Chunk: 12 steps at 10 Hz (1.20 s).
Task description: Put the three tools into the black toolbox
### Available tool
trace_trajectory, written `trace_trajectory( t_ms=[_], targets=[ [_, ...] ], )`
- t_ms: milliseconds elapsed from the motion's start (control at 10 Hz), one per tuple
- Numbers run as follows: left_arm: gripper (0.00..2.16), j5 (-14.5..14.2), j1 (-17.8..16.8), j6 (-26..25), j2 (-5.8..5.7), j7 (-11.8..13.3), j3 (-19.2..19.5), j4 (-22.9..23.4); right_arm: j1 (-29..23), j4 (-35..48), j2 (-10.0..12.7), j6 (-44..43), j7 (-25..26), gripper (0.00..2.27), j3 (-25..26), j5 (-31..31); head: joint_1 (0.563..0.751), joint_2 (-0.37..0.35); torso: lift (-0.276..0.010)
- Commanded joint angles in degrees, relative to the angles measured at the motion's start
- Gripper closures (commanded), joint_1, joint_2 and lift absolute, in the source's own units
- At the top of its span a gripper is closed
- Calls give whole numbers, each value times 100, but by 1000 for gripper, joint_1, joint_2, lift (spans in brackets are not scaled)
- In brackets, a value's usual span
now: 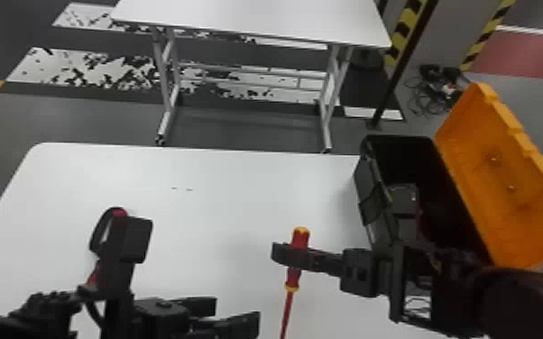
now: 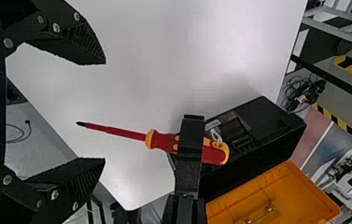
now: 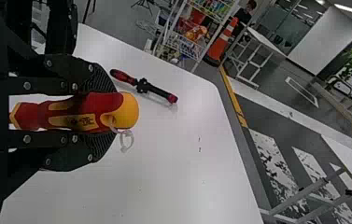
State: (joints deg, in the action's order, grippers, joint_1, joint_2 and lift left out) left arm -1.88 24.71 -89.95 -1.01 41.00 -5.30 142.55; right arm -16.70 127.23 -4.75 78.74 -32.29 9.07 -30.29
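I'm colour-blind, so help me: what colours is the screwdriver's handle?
Red and yellow; the handle shows best in the right wrist view.

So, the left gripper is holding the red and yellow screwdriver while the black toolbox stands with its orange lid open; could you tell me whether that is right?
Not quite: the right gripper is holding the red and yellow screwdriver, as the right wrist view shows. The black toolbox does stand with its orange lid open.

Red-yellow screwdriver (image 1: pixel 300 239): handle clasped in your right gripper (image 1: pixel 279 253), shaft toward you | red-black tool (image 3: pixel 157 91): flat on your table (image 1: pixel 221 203), left side | black toolbox (image 1: pixel 370 189): open, orange lid (image 1: pixel 505 180), your right
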Motion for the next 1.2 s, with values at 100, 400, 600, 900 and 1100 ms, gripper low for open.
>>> trace_trajectory(
  t_ms=[100, 400, 600, 900, 1100],
  targets=[
    [124, -691, 227, -8, -92, 294, 855, 54, 53, 320, 0, 332, 83, 2236, 376, -381, 695, -72, -51],
    [130, -1447, 236, -8, -101, 787, 1672, -227, 211, 417, 0, 490, 127, 2236, 815, -777, 695, -51, -51],
    [144, -1746, 51, -8, -119, 1068, 1927, -579, 422, 452, -17, 718, 206, 2236, 1193, -1084, 695, -53, -51],
    [144, -1834, -36, -8, -216, 1279, 2059, -1036, 650, 557, -176, 824, 259, 2236, 1721, -1357, 695, -88, -51],
    [144, -1843, 78, -8, -224, 1358, 2235, -1036, 975, 513, -510, 718, 259, 2236, 2081, -1102, 695, -121, -51]
  ],
)
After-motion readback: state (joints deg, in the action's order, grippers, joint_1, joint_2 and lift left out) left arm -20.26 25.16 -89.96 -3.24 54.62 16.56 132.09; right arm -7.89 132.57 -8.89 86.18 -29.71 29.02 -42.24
